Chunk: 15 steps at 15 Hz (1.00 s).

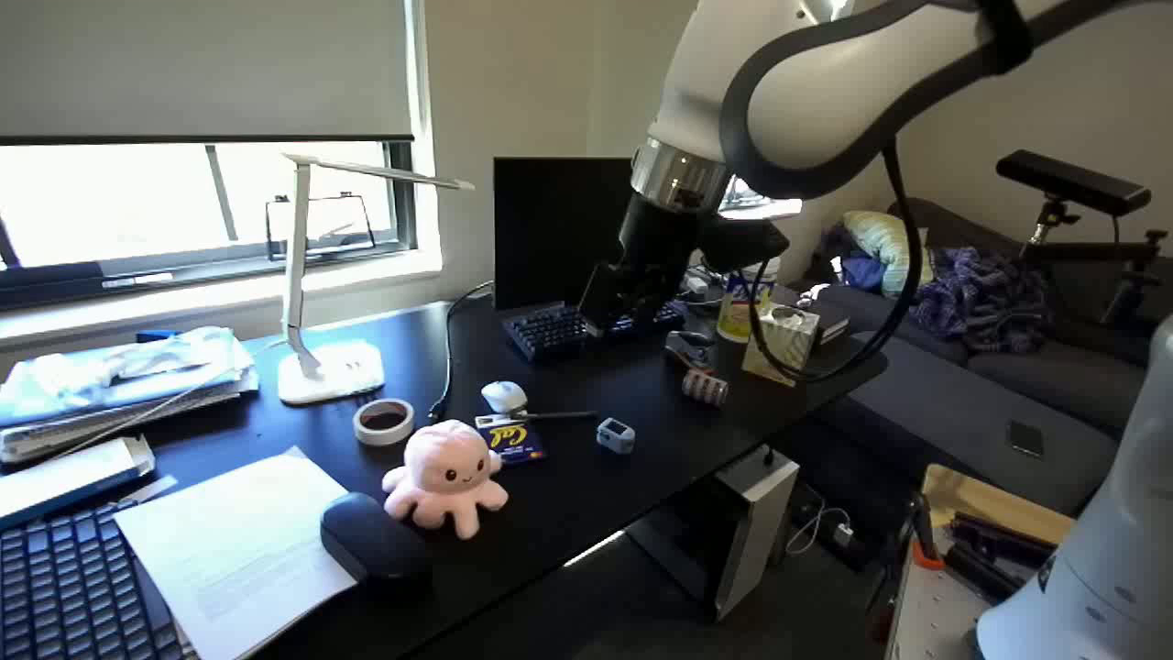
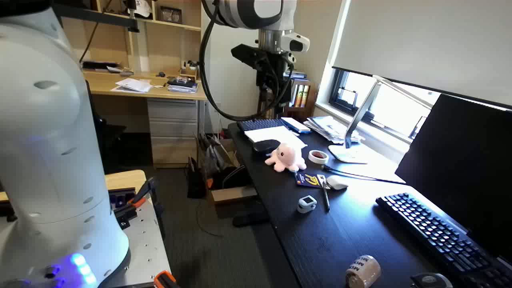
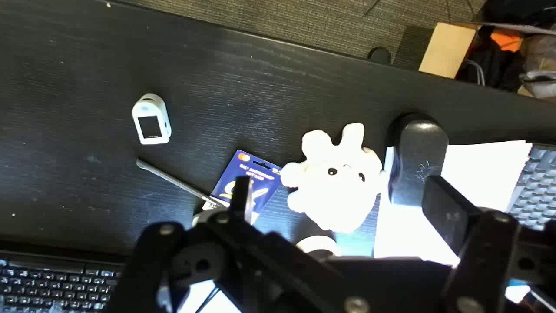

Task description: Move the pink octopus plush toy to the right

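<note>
The pale pink octopus plush toy [image 1: 446, 472] sits upright on the black desk, its face toward the desk's front edge. It also shows in an exterior view [image 2: 286, 157] and, overexposed to near white, in the wrist view [image 3: 339, 191]. My gripper [image 1: 597, 310] hangs high above the desk and points down, well apart from the toy. It also shows in an exterior view [image 2: 281, 109], where its fingers are small and dark. In the wrist view the gripper [image 3: 341, 195] has its fingers wide apart with nothing between them; the toy appears below, between the fingers.
A black rounded case [image 1: 374, 539] and white papers [image 1: 243, 536] lie beside the toy. A tape roll [image 1: 383, 422], blue card [image 1: 515, 440], pen [image 3: 178, 182], white mouse [image 1: 504, 396] and oximeter [image 1: 616, 435] lie nearby. A lamp [image 1: 298, 266] and monitor [image 1: 564, 229] stand behind.
</note>
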Available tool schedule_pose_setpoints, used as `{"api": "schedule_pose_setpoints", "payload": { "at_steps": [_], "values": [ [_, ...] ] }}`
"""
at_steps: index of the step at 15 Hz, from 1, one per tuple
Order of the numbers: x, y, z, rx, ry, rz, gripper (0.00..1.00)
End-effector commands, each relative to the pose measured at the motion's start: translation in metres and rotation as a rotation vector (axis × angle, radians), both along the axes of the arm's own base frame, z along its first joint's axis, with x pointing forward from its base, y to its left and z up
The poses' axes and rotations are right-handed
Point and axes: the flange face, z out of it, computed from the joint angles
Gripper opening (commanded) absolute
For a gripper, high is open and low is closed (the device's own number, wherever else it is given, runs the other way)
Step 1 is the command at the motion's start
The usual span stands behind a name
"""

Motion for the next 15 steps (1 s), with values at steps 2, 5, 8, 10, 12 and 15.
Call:
{"api": "schedule_pose_setpoints", "payload": {
  "at_steps": [2, 5, 8, 10, 12, 15],
  "values": [
    [0.010, -0.004, 0.001, -0.005, 0.003, 0.009, 1.00],
    [0.032, -0.018, 0.000, -0.053, -0.012, 0.013, 1.00],
    [0.067, -0.030, -0.005, -0.072, -0.004, 0.028, 1.00],
    [0.091, -0.029, -0.013, -0.062, -0.011, 0.043, 1.00],
    [0.109, -0.022, -0.026, -0.055, 0.014, 0.086, 1.00],
    [0.126, -0.008, -0.049, -0.048, 0.053, 0.145, 1.00]
  ]
}}
